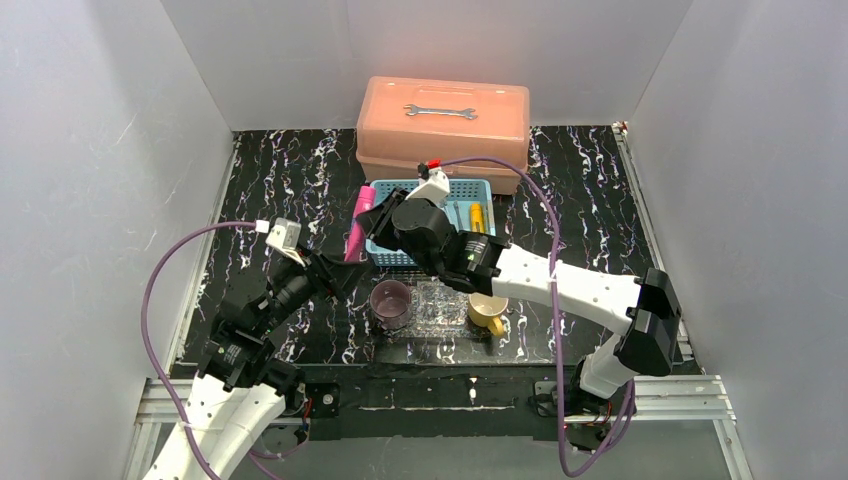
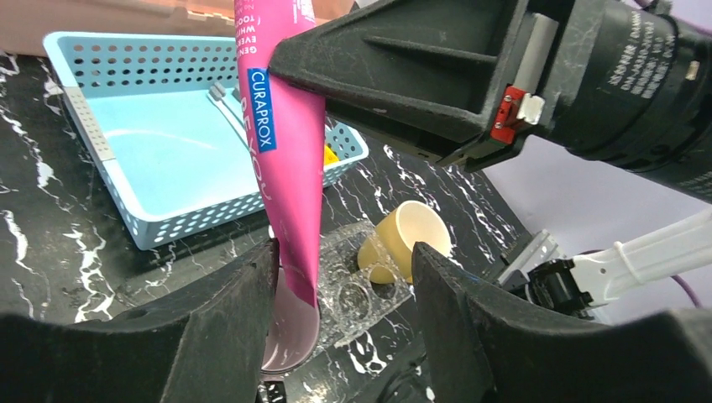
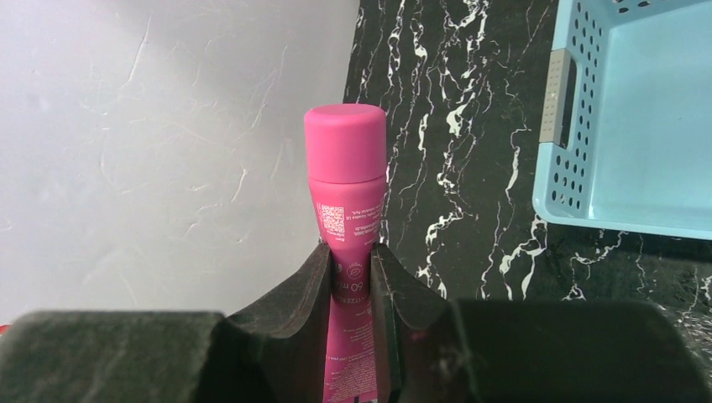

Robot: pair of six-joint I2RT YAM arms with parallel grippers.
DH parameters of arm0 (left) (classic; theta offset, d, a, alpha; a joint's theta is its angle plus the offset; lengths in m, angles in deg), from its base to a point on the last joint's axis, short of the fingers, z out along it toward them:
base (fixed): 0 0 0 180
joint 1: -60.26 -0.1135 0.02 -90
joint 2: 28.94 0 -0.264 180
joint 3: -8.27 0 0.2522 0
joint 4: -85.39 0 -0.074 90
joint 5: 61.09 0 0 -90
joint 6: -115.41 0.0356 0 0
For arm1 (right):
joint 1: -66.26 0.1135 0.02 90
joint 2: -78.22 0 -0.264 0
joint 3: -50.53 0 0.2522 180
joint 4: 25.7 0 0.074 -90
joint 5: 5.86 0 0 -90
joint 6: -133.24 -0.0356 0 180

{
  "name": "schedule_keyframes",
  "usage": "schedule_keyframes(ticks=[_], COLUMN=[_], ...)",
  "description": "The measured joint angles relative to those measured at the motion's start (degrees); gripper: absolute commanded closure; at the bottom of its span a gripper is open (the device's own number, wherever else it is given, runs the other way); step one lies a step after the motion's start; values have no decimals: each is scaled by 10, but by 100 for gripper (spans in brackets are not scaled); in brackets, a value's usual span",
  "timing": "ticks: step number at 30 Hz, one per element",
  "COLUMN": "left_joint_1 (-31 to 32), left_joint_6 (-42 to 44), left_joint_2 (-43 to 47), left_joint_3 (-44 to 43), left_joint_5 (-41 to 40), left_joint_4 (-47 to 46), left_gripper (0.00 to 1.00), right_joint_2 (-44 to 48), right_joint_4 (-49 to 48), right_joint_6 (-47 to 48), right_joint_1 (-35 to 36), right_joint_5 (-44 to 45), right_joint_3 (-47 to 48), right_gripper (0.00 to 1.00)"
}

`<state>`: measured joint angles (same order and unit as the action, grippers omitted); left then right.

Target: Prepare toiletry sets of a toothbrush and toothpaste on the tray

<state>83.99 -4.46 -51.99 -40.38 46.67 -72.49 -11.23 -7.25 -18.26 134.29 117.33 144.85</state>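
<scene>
Top view: shows the tube [image 1: 356,228], slim and magenta, running up and down the frame left of centre, just left of the basket [image 1: 486,190] and above the tray [image 1: 445,318]. Pinched by the right gripper [image 1: 370,222], with the left gripper [image 1: 340,272] just below it.

Left wrist: runs down the middle of the frame [image 2: 290,185], lower end between the left fingers [image 2: 210,336], close against the left one with a gap to the other. Jaws wide, not clamped. Reads "CURAPROX" in white on a blue strip.

Right wrist: rises at centre [image 3: 344,155] with a round matte cap on top, body squeezed tight between the right jaws. Carries a QR square and "60 m" just above the grip.
</scene>
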Motion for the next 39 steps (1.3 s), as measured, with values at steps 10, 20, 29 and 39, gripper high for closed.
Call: schedule_keyframes(ticks=[10, 20, 29, 39], left_joint_1=[0, 0, 0, 0], left_joint_6=[26, 39, 41, 29], left_joint_2=[4, 3, 2, 0], left_joint_3=[4, 4, 4, -4], left_joint_5=[-36, -57, -85, -89], left_joint_4=[-10, -10, -1, 58], left_gripper=[60, 93, 100, 100], right_joint_2=[-8, -8, -6, 21], right_joint_4=[0, 0, -7, -17], right_joint_6=[0, 0, -1, 33], right_joint_1=[15, 18, 20, 26], right_joint_5=[6, 14, 17, 11], right_joint_3=[17, 17, 9, -13], right_gripper=[75, 73, 54, 39])
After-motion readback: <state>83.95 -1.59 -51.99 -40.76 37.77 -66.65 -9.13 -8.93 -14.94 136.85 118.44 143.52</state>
